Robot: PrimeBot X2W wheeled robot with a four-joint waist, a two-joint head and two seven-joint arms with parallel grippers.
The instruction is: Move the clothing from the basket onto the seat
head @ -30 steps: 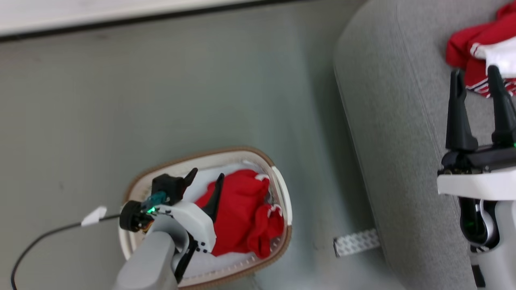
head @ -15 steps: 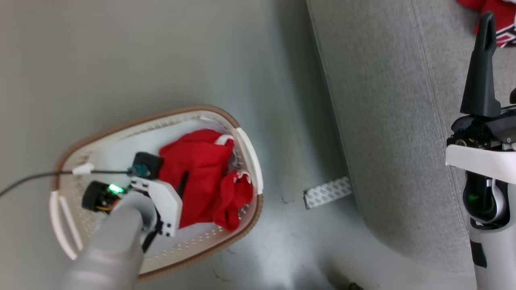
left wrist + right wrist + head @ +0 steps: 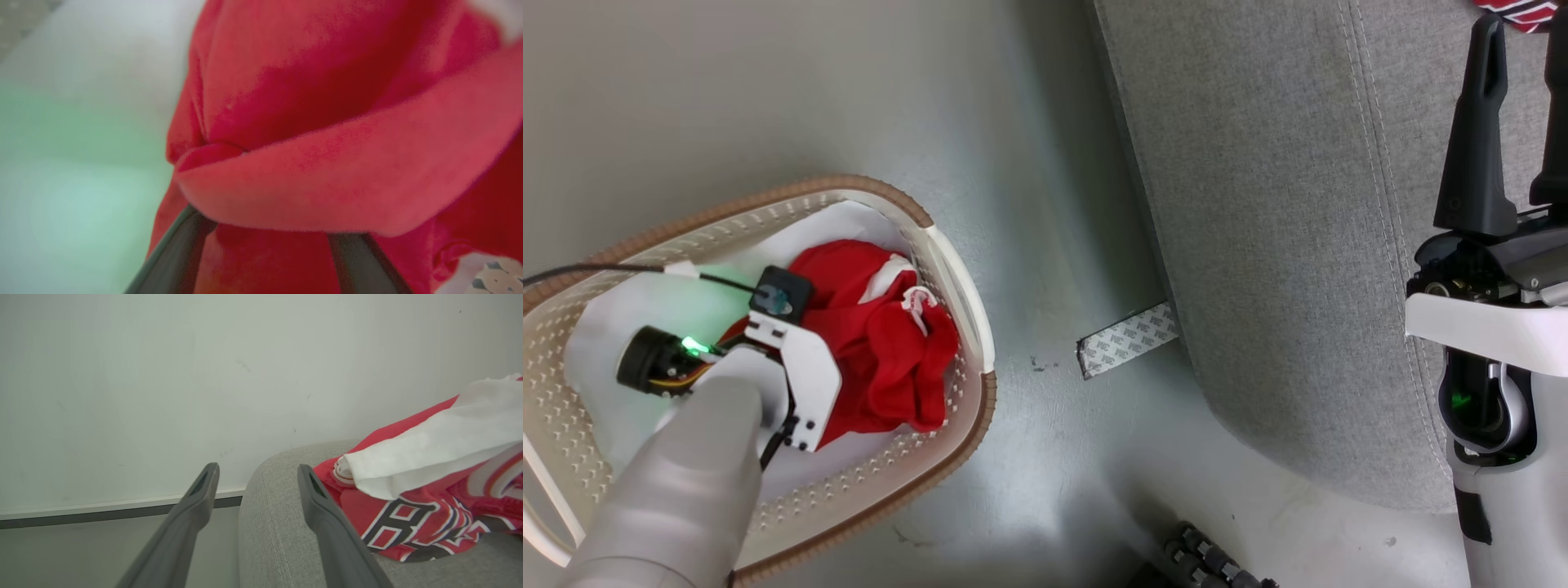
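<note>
The cream basket (image 3: 947, 441) with a brown rim stands on the floor at the lower left. A crumpled red garment (image 3: 882, 343) with white trim lies in it on a white liner (image 3: 605, 327). My left arm's wrist (image 3: 792, 367) is down over that garment. In the left wrist view, my left gripper (image 3: 267, 224) is open, its fingers (image 3: 179, 253) pushed under a red fold (image 3: 327, 183). My right gripper (image 3: 1527, 16) hangs open over the grey sofa (image 3: 1258, 204), holding nothing. A red lettered jersey (image 3: 408, 522) lies on the sofa (image 3: 278, 522), right of my right gripper (image 3: 258, 468).
A patterned strip of tape (image 3: 1127, 339) lies on the floor between basket and sofa. A black cable (image 3: 605, 268) crosses the basket's far rim. A dark ribbed object (image 3: 1209, 555) sits at the bottom edge. A wall and baseboard (image 3: 102, 514) stand behind the sofa.
The head camera has tilted and turned, shifting the whole picture. My left gripper has gone down into the red garment, so its fingers no longer show from above. The right gripper stays open.
</note>
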